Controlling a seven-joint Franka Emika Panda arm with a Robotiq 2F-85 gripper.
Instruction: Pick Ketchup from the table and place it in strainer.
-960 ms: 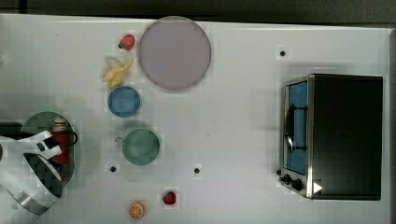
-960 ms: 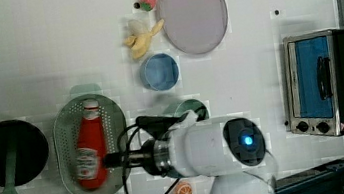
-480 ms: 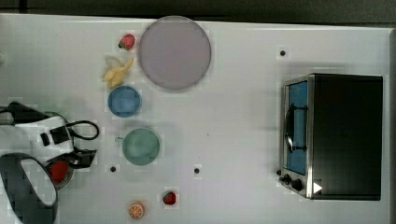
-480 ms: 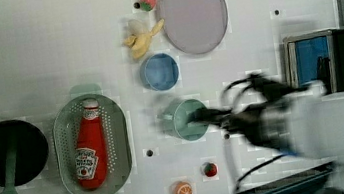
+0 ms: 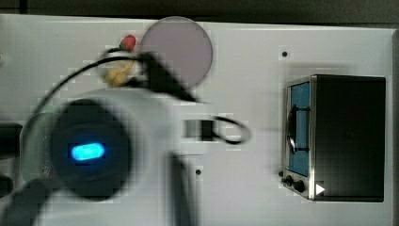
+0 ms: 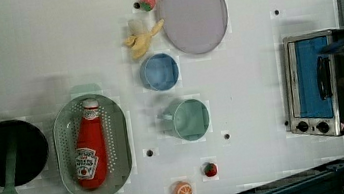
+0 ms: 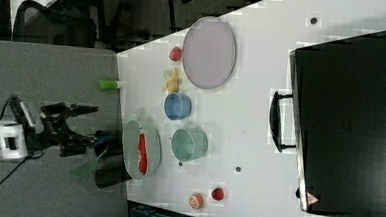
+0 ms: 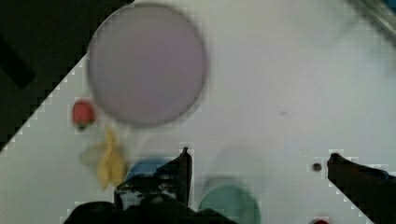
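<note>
Top view: blurred arm [image 5: 94,150] hides strainer [image 6: 93,146].

White table [image 6: 260,90] w/ strainer [image 6: 118,134], plate [image 6: 192,12], blue bowl [image 6: 159,72], teal bowl [image 6: 190,119], toaster oven [image 6: 324,84].

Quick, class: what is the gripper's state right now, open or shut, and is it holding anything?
Gripper: open and empty. The Ketchup lies in the strainer, apart from it.

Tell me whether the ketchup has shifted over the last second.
No. In the left view the Ketchup lies in the strainer as before, cap toward the top of the picture.
</note>
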